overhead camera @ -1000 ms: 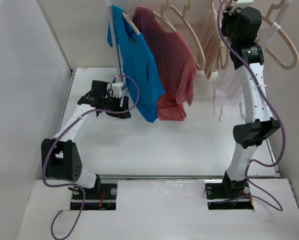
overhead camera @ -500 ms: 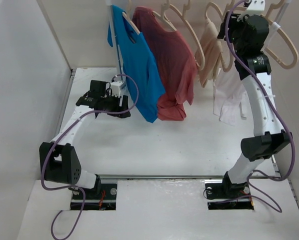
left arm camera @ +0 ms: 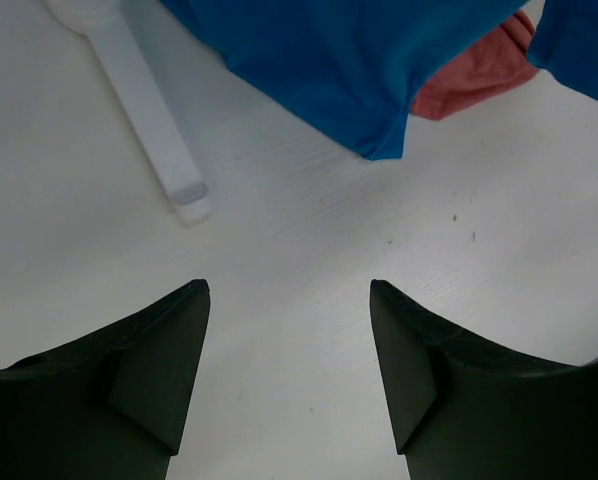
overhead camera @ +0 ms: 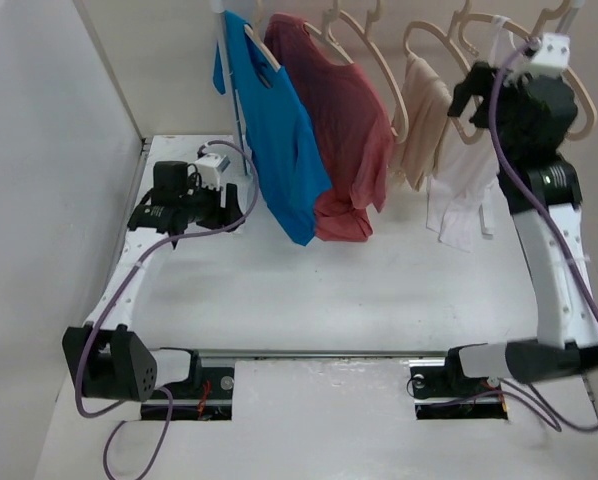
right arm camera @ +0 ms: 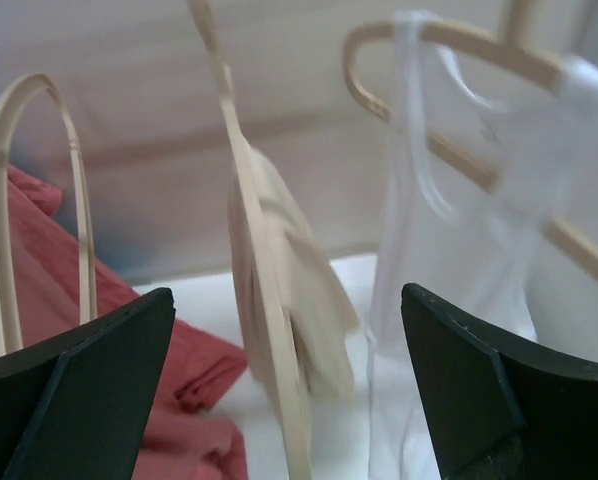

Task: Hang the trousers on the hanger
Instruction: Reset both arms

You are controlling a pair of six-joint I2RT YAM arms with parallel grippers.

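Observation:
The beige trousers (overhead camera: 419, 125) hang folded over a pale wooden hanger (overhead camera: 427, 42) on the rail at the back right. In the right wrist view the hanger (right arm camera: 241, 200) is seen edge-on with the trousers (right arm camera: 309, 300) draped on it. My right gripper (overhead camera: 466, 98) is just to the right of them, open, its fingers apart from the cloth; the right gripper (right arm camera: 287, 292) holds nothing. My left gripper (overhead camera: 234, 203) hovers low over the table at the left, and the left gripper (left arm camera: 289, 285) is open and empty.
A blue shirt (overhead camera: 279, 130) and a dull red T-shirt (overhead camera: 344, 120) hang left of the trousers. A white vest (overhead camera: 459, 190) hangs on their right, beside my right wrist. One bare hanger is on the rail. A white rack foot (left arm camera: 154, 120) lies ahead of the left gripper.
The right gripper has opened, let go of the trousers and drawn back to the right. The left arm has pulled back to the left, away from the blue shirt.

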